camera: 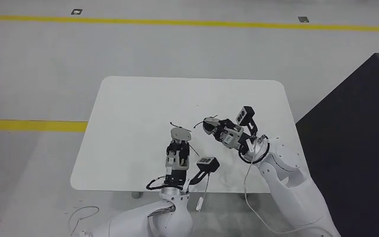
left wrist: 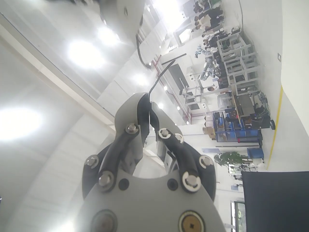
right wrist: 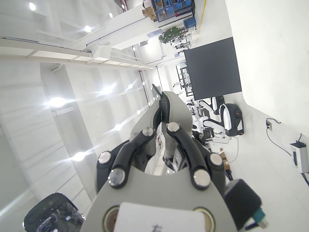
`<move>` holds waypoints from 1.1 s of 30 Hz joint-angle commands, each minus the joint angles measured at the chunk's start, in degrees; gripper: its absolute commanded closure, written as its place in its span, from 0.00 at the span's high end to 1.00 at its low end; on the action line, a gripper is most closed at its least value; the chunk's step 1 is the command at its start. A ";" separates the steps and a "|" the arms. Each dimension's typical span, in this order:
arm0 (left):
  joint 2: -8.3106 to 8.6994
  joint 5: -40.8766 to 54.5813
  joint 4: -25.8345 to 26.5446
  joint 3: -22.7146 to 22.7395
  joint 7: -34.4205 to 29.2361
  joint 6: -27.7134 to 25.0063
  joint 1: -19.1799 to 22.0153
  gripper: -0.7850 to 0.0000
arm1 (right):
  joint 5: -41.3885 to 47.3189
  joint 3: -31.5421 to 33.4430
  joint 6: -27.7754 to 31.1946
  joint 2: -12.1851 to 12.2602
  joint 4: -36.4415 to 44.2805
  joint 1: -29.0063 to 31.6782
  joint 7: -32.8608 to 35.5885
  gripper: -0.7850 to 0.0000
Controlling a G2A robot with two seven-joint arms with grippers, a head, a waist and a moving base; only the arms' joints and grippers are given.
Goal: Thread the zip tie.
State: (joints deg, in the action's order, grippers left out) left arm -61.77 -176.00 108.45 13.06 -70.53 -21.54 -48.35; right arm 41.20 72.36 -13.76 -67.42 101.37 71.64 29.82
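Observation:
Both arms hang over the near side of the white table (camera: 136, 118), their grippers turned upward. My left gripper (camera: 179, 133) (left wrist: 146, 102) is shut on a thin black zip tie strip (left wrist: 157, 79), whose bent tail sticks out past the fingertips. A short way to the right of it, my right gripper (camera: 208, 125) (right wrist: 163, 97) is shut on a black ribbed zip tie end (right wrist: 157, 90), and a thin tail (camera: 212, 118) shows beside it. The two grippers are a small gap apart. I cannot tell whether both pieces belong to one tie.
A black panel (camera: 349, 118) stands right of the table. Loose cables (camera: 251, 189) hang off the arms near the table's front edge. The table's far and left parts (camera: 148, 101) are bare white surface.

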 commanded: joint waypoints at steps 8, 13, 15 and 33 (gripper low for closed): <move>-0.06 0.00 1.42 2.34 3.37 -0.95 -1.22 0.00 | -1.56 0.42 0.66 0.18 0.08 1.29 1.16 0.00; -0.45 0.81 -0.06 4.20 4.97 1.10 -1.58 0.00 | -0.91 1.67 2.72 0.07 2.12 1.87 -1.43 0.00; -0.80 4.19 0.46 6.19 7.42 2.72 -2.67 0.00 | -0.28 2.61 2.63 0.12 3.01 2.40 -1.86 0.00; -0.69 14.31 4.76 16.98 18.08 -2.69 -7.78 0.00 | -1.48 5.58 5.16 0.27 4.39 3.81 -4.17 0.00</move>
State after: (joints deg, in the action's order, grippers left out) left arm -62.61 -162.84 112.27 28.74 -53.56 -23.00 -55.34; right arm 40.07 77.33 -8.59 -67.23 105.76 75.44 25.69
